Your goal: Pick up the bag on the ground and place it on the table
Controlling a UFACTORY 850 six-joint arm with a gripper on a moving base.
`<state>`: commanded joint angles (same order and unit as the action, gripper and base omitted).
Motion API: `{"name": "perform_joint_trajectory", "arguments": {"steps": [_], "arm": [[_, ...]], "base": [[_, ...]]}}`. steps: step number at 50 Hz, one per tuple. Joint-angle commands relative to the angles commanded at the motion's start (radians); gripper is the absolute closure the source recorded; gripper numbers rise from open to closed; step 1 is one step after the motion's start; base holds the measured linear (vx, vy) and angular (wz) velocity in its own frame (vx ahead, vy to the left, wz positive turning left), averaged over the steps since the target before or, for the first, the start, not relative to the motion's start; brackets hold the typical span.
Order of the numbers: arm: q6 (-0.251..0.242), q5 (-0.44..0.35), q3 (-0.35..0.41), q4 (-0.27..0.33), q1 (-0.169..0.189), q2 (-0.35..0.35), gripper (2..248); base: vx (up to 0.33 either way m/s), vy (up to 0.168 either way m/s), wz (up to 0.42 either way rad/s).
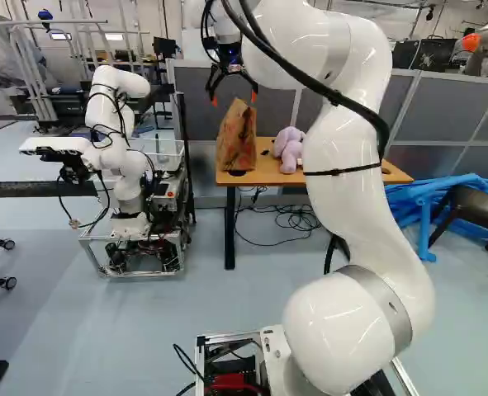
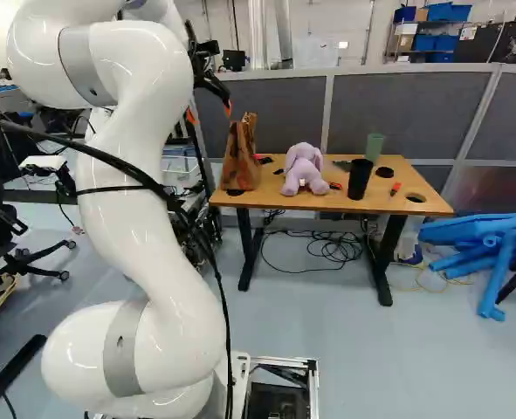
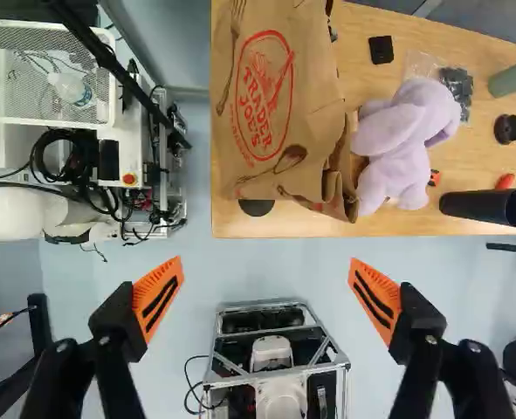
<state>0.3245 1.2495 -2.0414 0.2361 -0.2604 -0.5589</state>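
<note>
Brown paper bag point(image 2: 242, 159) ×1 on 1 table point(image 2: 266, 200); 1 lilac plush animal point(image 2: 304, 171), bag's 3 o'clock, right base view; 1 gripper point(image 1: 234, 99), jaws spread.

The white arm point(image 1: 343, 214) stands tall, arched over, with fingers point(image 1: 214, 101) spread wide, pointing down.

Blue-grey floor point(image 2: 354, 358), grey partition point(image 2: 275, 113), white wall point(image 2: 354, 13), shelved blue bins point(image 2: 448, 12), dark chair point(image 1: 480, 208)
</note>
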Motion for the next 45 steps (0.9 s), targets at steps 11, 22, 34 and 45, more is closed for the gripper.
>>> {"name": "perform_joint_trajectory", "arguments": {"steps": [11, 22, 34, 45], "arm": [[-0.004, -0.027, 0.025, -0.003, 0.003, 0.011, 3], [-0.010, -0.068, 0.063, -0.008, 0.008, 0.027, 3], [-0.020, -0.129, 0.119, -0.014, 0.016, 0.051, 3], [-0.030, -0.199, 0.183, -0.022, 0.024, 0.079, 3]], "base": [[0.000, 0.000, 0.000], [0.000, 0.000, 0.000], [0.000, 0.000, 0.000], [0.000, 0.000, 0.000]]}}
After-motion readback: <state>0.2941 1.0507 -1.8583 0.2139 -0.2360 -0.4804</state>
